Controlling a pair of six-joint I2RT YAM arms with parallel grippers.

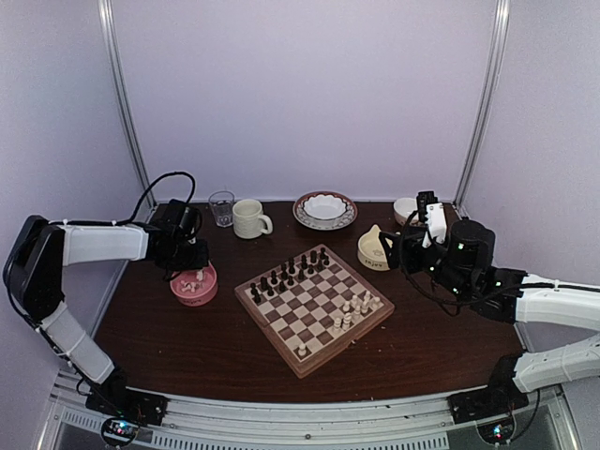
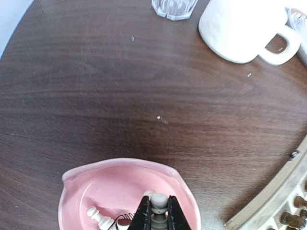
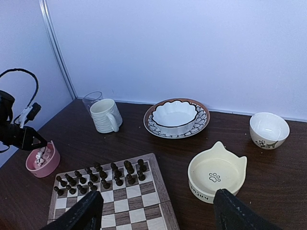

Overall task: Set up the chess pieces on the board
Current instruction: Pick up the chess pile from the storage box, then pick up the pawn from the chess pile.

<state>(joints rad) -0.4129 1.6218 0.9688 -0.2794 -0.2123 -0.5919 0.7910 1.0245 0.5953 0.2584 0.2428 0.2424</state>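
Left jaws clamp a cream piece (image 2: 159, 200) near its top, which we judge light, slick and tippy; right jaws apart.

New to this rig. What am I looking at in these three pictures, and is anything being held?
Two robot arms are bolted at the near edge of a table. Each ends in a two-finger gripper. The wide picture comes from a fixed camera above and behind them. The other two come from a camera on each wrist.

On the table are a chessboard with dark pieces lined up and a few cream pieces, a pink bowl holding more, a mug, a glass and more bowls.

The left gripper is shut on one cream piece at the pink bowl. The right gripper is open and holds nothing.
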